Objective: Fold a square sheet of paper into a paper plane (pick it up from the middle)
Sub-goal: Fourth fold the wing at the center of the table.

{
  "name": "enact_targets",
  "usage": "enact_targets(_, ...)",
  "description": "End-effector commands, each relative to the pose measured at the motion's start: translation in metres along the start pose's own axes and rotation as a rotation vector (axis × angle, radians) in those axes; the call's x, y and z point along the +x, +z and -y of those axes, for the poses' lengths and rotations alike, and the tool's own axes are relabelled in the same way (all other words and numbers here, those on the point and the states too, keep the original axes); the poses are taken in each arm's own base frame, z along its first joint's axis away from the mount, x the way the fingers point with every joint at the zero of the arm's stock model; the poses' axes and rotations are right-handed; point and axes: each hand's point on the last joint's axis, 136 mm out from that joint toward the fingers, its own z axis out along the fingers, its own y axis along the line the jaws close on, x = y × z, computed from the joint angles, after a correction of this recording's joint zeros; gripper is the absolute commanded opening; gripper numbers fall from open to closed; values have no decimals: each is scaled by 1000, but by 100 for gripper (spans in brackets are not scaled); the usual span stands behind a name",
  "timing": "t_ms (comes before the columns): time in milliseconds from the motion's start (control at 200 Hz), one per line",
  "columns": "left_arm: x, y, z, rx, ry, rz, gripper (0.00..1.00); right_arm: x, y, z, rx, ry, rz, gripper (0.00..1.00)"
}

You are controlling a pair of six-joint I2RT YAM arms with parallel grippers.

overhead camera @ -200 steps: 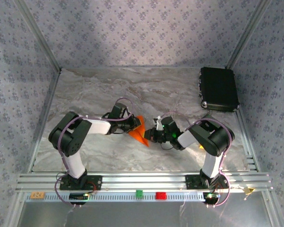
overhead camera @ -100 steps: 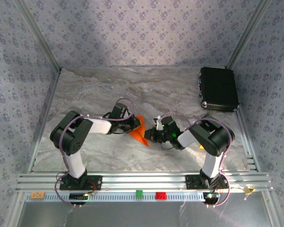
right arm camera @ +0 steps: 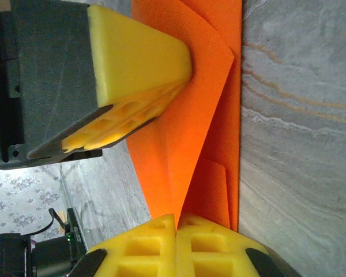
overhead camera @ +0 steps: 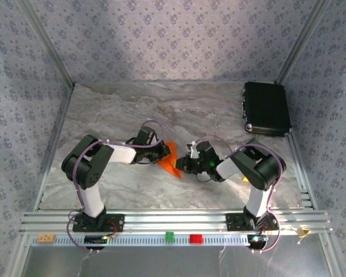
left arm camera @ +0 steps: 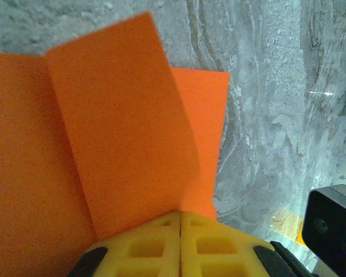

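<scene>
**Both grippers pinched on the paper, mid-table**

Around the edges first. The black box [overhead camera: 267,108] sits in the far right corner of the table [overhead camera: 132,109], well apart from the work. Along the near rail [overhead camera: 173,219] I've got a green block [overhead camera: 169,235] and a red block [overhead camera: 195,238] just beside each other, and both are well out of reach of the fingers. A small yellow-orange block [overhead camera: 244,179] lies near the right arm's elbow, half tucked under it. The marble between the arms and the far wall is bare, so the only crowding comes from the two grippers themselves, nose to nose in the middle.

Now the paper [overhead camera: 168,160]. It's at the centre of the table, partly folded, caught between the two arms. The left gripper [overhead camera: 161,153] comes in from the left and the right gripper [overhead camera: 184,166] from the right.

On the left wrist camera the yellow pads are pressed together. An orange flap rises straight out of the seam between them, with more paper spread flat to the left and beyond it. The left is clamped on the paper.

On the right wrist camera it's the same story: pads closed, and a creased point of the paper runs down into their seam. The left's yellow finger [right arm camera: 138,63] presses on the paper from the upper left of that view, close to my right pads. A flat layer lies on the marble just beside the raised fold.
</scene>
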Motion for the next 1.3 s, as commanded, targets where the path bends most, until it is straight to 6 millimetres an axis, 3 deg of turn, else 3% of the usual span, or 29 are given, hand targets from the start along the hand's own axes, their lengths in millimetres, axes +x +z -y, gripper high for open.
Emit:
enact_targets(0,-1,7,-16,-60,-12,-5,7,12,-2,34,117,88,-30,0)
enact_targets(560,4,10,-26,-83,-24,-26,7,29,-11,23,141,42,-78,16)
enact_targets(850,5,11,-26,-81,-22,-30,7,39,-18,31,205,16,-97,17)
enact_targets(994,5,11,-27,-83,-23,-30,7,42,-19,41,241,23,-102,6)
enact_targets(1294,5,12,-28,-83,-23,-33,7,44,-22,37,235,24,-105,16)
